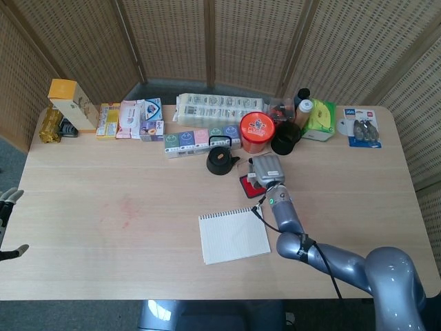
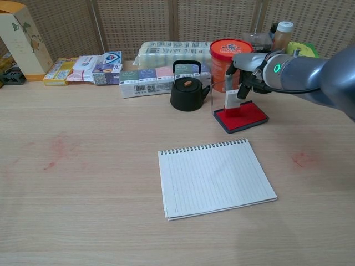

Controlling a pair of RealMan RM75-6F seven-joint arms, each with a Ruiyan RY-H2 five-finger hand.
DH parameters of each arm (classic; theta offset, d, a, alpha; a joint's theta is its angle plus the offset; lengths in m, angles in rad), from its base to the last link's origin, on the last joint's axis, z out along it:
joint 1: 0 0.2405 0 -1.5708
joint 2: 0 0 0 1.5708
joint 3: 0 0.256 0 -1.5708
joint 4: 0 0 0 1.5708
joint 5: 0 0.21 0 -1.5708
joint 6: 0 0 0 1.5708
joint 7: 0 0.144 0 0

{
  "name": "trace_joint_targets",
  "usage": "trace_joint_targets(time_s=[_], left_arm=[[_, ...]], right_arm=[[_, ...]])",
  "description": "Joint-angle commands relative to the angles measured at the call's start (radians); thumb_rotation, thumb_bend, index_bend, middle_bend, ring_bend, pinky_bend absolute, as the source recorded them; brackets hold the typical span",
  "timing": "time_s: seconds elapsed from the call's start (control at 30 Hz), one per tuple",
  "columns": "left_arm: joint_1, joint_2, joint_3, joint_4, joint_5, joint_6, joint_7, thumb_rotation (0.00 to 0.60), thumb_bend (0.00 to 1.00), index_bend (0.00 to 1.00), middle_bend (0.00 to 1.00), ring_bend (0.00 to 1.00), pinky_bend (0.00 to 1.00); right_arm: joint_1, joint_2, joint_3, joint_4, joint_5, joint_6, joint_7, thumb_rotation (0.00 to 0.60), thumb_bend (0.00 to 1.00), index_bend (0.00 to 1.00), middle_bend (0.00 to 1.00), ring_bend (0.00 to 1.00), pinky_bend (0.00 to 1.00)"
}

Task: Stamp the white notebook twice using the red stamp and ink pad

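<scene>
Nearest you, the white spiral-bound notebook (image 2: 214, 178) lies flat and unmarked on the pale wooden surface (image 2: 83, 183). Just behind it sits the red ink pad in its black tray (image 2: 242, 116). Your right robot hand (image 2: 248, 72) pinches the white-bodied red stamp (image 2: 232, 100), standing it on the pad's back-left part. Your left robot hand (image 1: 7, 224) hangs with fingers apart, well left of the notebook.

The bench (image 2: 83, 183) is pale matt wood with visible grain. The notebook (image 2: 213, 177) is lined white paper on a wire spiral. The kettle (image 2: 188, 93) looks dull black metal. The right arm (image 2: 310, 77) is smooth, glossy grey.
</scene>
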Motion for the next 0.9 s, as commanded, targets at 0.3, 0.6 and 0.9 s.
trace_joint_targets(time_s=[0.3,0.6,0.9], left_arm=[[-0.007,-0.001,-0.003,0.004,-0.011,-0.012,-0.002,0.600,0.00,0.00,0.00,0.00,0.00],[-0.006,0.001,-0.001,0.001,-0.008,-0.010,-0.005,0.600,0.00,0.00,0.00,0.00,0.00],[-0.005,0.003,0.003,-0.001,0.005,-0.007,-0.011,0.600,0.00,0.00,0.00,0.00,0.00]], right_arm=[[0.009,-0.060,-0.023,0.120,0.018,-0.053,0.014,0.600,0.50,0.58,1.00,1.00,1.00],[0.002,-0.053,-0.024,0.108,0.014,-0.041,0.016,0.600,0.51,0.59,1.00,1.00,1.00],[-0.016,0.012,-0.018,-0.029,0.016,0.038,-0.008,0.600,0.51,0.59,1.00,1.00,1.00]])
